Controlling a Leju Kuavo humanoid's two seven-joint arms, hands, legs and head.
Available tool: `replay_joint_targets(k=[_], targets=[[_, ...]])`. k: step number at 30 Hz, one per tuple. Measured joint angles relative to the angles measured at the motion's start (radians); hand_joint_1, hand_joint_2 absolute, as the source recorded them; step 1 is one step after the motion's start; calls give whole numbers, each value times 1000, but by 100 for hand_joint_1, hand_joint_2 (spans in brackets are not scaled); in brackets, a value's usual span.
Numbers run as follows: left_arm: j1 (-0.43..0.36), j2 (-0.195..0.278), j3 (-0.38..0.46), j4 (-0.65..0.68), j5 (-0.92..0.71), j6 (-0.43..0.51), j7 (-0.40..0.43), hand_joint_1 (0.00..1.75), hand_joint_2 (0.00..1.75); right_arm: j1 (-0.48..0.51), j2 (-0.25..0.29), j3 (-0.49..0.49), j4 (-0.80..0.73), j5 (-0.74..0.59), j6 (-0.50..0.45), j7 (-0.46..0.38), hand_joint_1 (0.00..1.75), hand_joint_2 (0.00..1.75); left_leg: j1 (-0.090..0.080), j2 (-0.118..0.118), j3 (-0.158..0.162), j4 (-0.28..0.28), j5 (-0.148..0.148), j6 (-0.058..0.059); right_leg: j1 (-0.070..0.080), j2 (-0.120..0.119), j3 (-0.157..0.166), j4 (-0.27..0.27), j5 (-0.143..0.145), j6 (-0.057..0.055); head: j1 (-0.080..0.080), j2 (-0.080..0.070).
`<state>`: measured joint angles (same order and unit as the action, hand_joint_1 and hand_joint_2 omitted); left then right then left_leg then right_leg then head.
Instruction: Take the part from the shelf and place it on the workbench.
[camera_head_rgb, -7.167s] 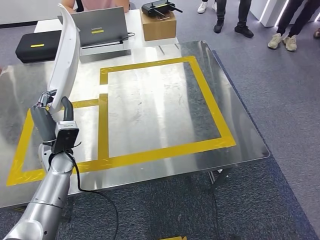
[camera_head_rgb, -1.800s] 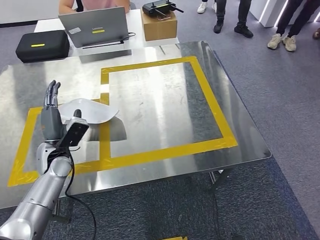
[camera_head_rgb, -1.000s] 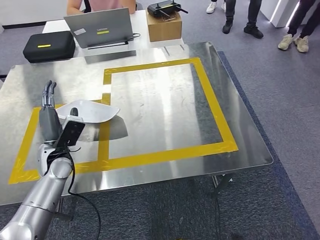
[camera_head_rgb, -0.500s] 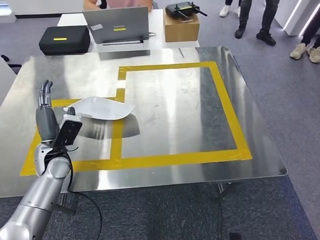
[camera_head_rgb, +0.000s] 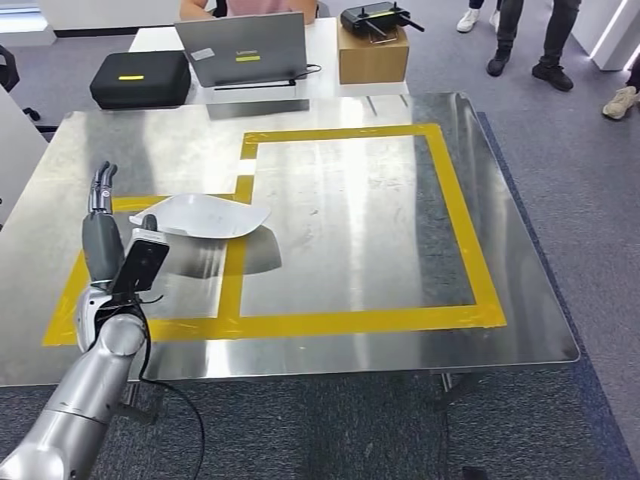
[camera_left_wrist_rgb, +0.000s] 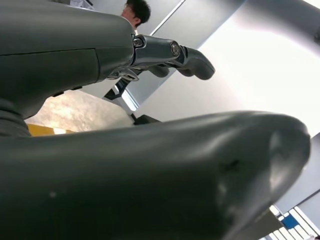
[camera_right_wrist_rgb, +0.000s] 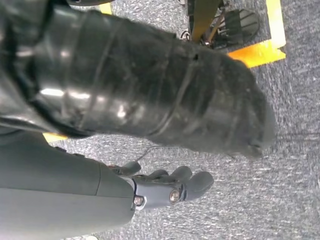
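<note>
left hand raised at the workbench's left side, fingers straight and apart, holding nothing. just to its right, the white curved part lies on the metal top across yellow tape. right hand hangs over carpet, fingers spread, empty.

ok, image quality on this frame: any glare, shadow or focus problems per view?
Head view: sharp; the metal workbench mirrors overhead light in bright streaks, and the white part casts a dark reflection beneath it. Left wrist view: the left hand fills the frame close up and soft, with a blown-out white background. Right wrist view: the right hand is slightly soft, carpet evenly lit.
</note>
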<state>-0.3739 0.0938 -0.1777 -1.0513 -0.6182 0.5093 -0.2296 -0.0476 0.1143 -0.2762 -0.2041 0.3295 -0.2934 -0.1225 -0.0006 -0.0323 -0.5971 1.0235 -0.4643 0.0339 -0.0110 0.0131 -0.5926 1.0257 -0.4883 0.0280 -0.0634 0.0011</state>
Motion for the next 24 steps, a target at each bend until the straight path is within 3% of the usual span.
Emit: replay_joint_targets(k=[6,12,14,17,19,22,23,24], targets=[[-4,2,0,0,2,-3,0,0,0,-1,1,0,0,0,1,0,0,0,0,1,6,-11,4,-5,2,0,1,0,-2,-9,0,0],[-4,2,0,0,14,-19,-2,0,0,-1,1,-1,0,-2,2,0,0,0,1,1,5,-13,3,-24,3,0,1,1,-3,-11,1,0],[-4,2,0,0,25,-30,-3,0,0,0,1,-3,0,-3,3,0,0,0,-1,1,4,-8,1,-21,-1,-1,2,-1,-1,-8,1,0],[-6,5,0,0,43,-37,-9,0,0,0,3,-5,0,-4,4,0,0,0,-3,2,8,-16,10,-2,-6,-1,5,-8,5,5,0,0],[-9,5,0,0,52,-35,-18,0,0,0,3,-8,0,-4,4,-1,0,0,3,7,18,-44,28,5,-2,-2,-5,12,-20,12,2,0],[-10,4,0,2,58,-30,-27,0,0,0,3,-14,0,-1,3,0,0,0,8,13,15,-56,40,6,-3,-4,-70,173,-119,23,8,0],[-8,4,0,4,58,-29,-29,0,0,2,3,-14,0,0,3,0,0,0,10,14,11,-54,41,4,-6,-5,-88,223,-137,28,8,0],[-8,4,0,6,58,-29,-31,0,0,3,3,-15,0,0,3,0,0,0,12,14,6,-51,42,1,-9,-5,-92,244,-136,33,8,0]])
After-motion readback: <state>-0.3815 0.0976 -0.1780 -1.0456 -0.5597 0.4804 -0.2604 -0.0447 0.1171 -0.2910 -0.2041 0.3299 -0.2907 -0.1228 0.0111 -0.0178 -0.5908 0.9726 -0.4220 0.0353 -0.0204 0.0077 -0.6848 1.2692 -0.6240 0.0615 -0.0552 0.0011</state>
